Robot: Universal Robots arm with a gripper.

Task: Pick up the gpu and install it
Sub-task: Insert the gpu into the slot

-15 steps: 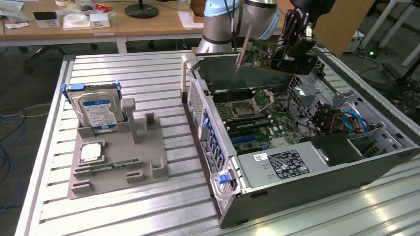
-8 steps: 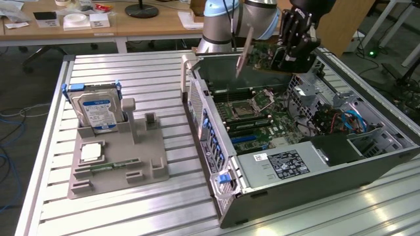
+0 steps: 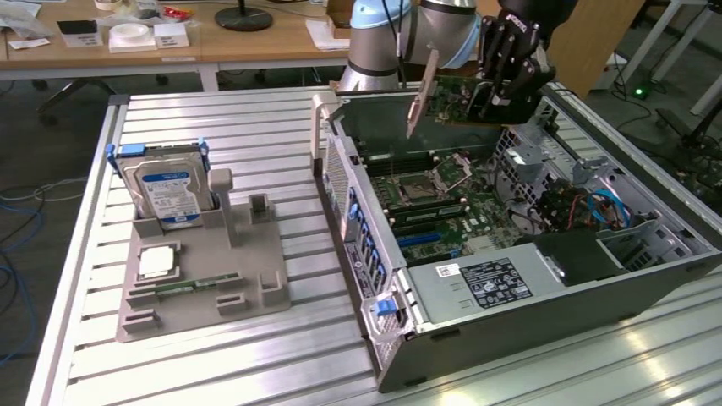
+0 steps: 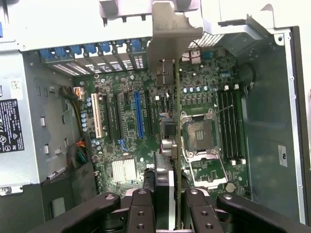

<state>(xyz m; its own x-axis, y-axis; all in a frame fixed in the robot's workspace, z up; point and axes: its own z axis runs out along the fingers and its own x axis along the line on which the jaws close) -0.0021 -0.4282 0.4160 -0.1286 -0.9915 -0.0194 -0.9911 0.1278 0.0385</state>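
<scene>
Tool (image 3: 496, 91) is clamped on the gpu (image 3: 451, 91), hanging over the open case (image 3: 542, 328), upper right of the exterior view. Any misalignment with the blue slot (image 4: 139, 114) and the bracket probably snags.

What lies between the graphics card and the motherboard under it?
Only open air. In the exterior view the graphics card, held by the end effector, hangs above the case, clear of the motherboard; the wrist view shows nothing crossing that gap.
</scene>
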